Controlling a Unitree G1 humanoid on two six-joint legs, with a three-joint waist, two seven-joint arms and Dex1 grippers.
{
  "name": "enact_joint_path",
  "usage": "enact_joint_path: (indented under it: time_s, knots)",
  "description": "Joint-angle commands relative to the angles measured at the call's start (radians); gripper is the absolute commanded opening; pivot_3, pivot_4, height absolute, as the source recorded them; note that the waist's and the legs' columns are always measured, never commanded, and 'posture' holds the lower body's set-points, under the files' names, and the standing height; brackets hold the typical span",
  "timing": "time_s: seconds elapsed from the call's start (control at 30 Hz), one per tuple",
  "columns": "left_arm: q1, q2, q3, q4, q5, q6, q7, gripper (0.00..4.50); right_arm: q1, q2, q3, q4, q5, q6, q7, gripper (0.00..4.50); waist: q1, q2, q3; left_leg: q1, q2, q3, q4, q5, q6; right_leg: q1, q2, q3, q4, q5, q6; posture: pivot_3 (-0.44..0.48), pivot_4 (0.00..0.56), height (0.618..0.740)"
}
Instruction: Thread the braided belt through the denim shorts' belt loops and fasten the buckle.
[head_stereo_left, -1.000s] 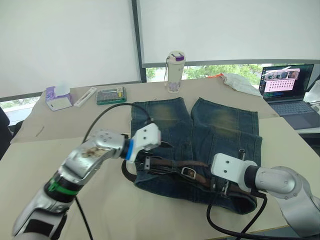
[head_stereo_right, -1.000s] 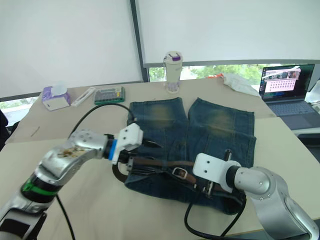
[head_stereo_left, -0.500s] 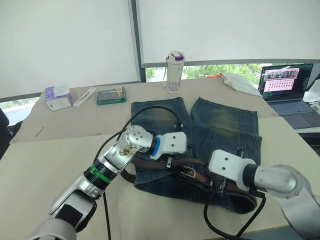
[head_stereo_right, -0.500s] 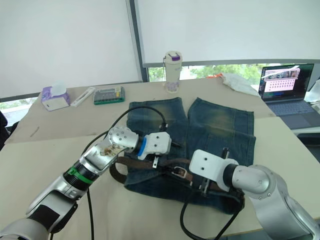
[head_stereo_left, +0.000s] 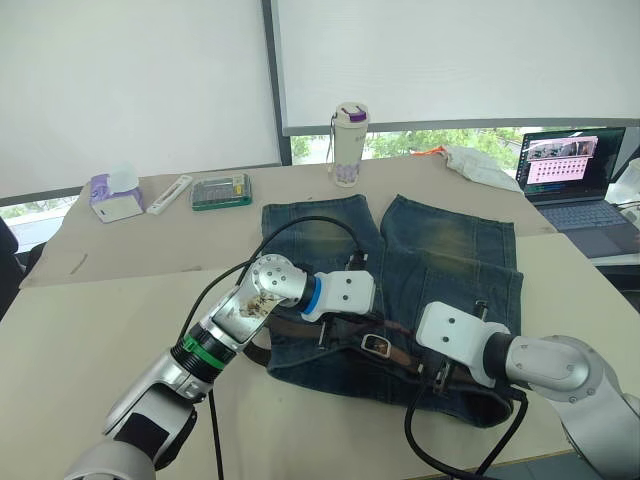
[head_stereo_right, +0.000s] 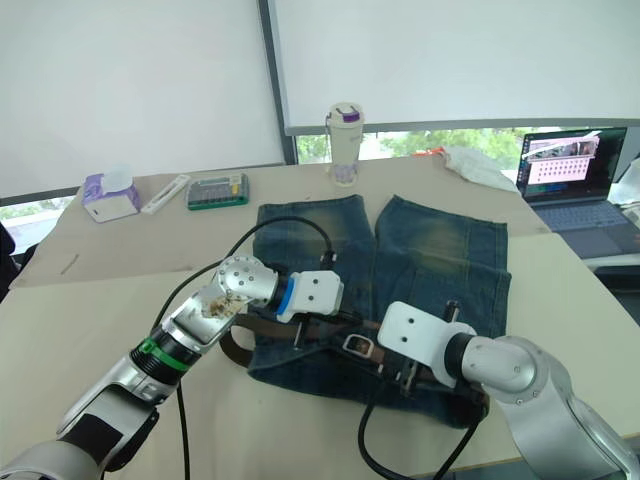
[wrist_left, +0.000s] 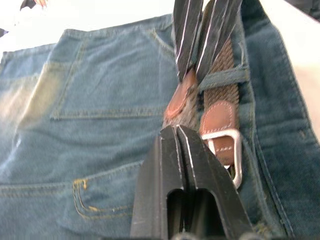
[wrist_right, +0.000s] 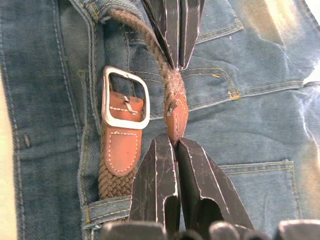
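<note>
Lowered slightly, left gripper (wrist_left: 175, 131) is shut; right gripper (wrist_right: 176, 142) pinches the braided belt (wrist_right: 175, 107) tip beside buckle (wrist_right: 125, 97).

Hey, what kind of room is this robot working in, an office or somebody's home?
Most likely an office or lab workroom, not a home. An open laptop sits at the far right, wide windows with pulled-down blinds run along the back, and a big plain table holds a green case of small tool bits and a drink bottle.
</note>
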Motion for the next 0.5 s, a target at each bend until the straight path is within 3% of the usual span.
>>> enact_joint_path:
  time_s: [0.03,0.13,0.23,0.4,0.5]
  knots:
    - [0.009,0.001,0.011,-0.004,0.026,-0.029,0.003,0.03,-0.034,-0.002,-0.026,-0.043,0.020,0.006,-0.013,0.00,0.000,0.000,0.000,0.000,0.000,0.000,0.001,0.000,0.000,0.000,0.000,0.000,0.000,0.000,0.000,0.000,0.150,0.740]
    - [0.015,-0.016,0.051,-0.038,-0.041,0.041,-0.013,0.03,-0.041,-0.003,-0.026,-0.041,0.029,0.013,-0.015,0.00,0.001,0.001,0.000,-0.001,0.000,0.000,0.003,-0.001,0.001,0.000,0.000,0.000,0.001,0.000,0.000,0.000,0.150,0.740]
    - [0.005,-0.014,0.081,-0.061,-0.079,0.087,-0.033,0.74,-0.042,-0.008,-0.025,-0.038,0.037,0.019,-0.018,0.00,0.000,0.001,0.000,-0.002,0.000,0.000,0.005,-0.001,0.002,0.000,0.000,0.000,0.002,0.000,0.000,0.000,0.150,0.740]
    - [0.001,-0.014,0.084,-0.079,-0.080,0.123,-0.042,2.42,-0.061,0.018,-0.028,-0.023,0.053,0.031,-0.031,0.00,0.000,0.001,-0.001,-0.001,-0.001,0.000,0.005,-0.001,0.002,0.000,0.000,0.000,0.003,0.000,0.001,0.000,0.150,0.740]
    - [-0.001,-0.011,0.070,-0.073,-0.045,0.097,-0.037,2.42,-0.093,0.039,-0.033,-0.017,0.073,0.047,-0.036,0.00,-0.003,0.002,-0.001,-0.001,-0.001,0.000,0.005,-0.001,0.002,0.000,0.000,0.000,0.004,0.000,0.001,0.000,0.150,0.740]
